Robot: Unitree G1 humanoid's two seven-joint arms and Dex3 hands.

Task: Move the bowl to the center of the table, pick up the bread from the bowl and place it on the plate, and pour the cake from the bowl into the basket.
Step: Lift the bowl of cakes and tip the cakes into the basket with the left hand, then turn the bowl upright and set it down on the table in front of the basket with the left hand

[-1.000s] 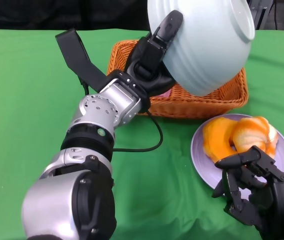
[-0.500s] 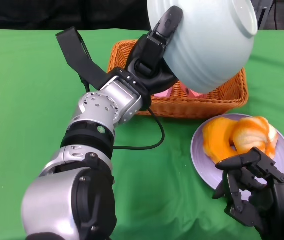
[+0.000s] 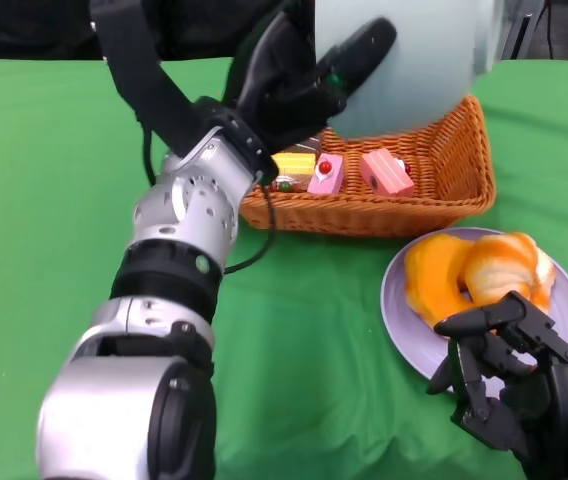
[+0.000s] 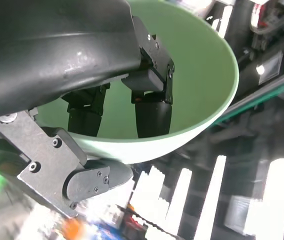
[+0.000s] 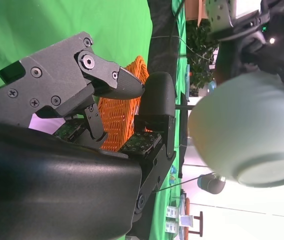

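Observation:
My left hand (image 3: 299,75) grips the pale green bowl (image 3: 404,60) by its rim, raised above the orange wicker basket (image 3: 444,205). The left wrist view shows fingers (image 4: 152,112) inside the bowl (image 4: 197,65), which looks empty. Pink cake pieces (image 3: 386,171) and a yellow one (image 3: 294,163) lie in the basket. Orange bread (image 3: 474,275) sits on the purple plate (image 3: 409,335) at the front right. My right hand (image 3: 509,375) hovers at the plate's near edge, fingers curled, holding nothing. The right wrist view also shows the raised bowl (image 5: 242,137) and the basket (image 5: 119,117).
Green cloth (image 3: 44,200) covers the table. The basket stands at the back centre, right behind the plate. My left forearm (image 3: 179,260) crosses the middle of the table. Dark space lies beyond the far edge.
My left hand has lifted and turned the bowl further up and back. Cake pieces hidden under the bowl now show in the basket. The right hand has stayed put.

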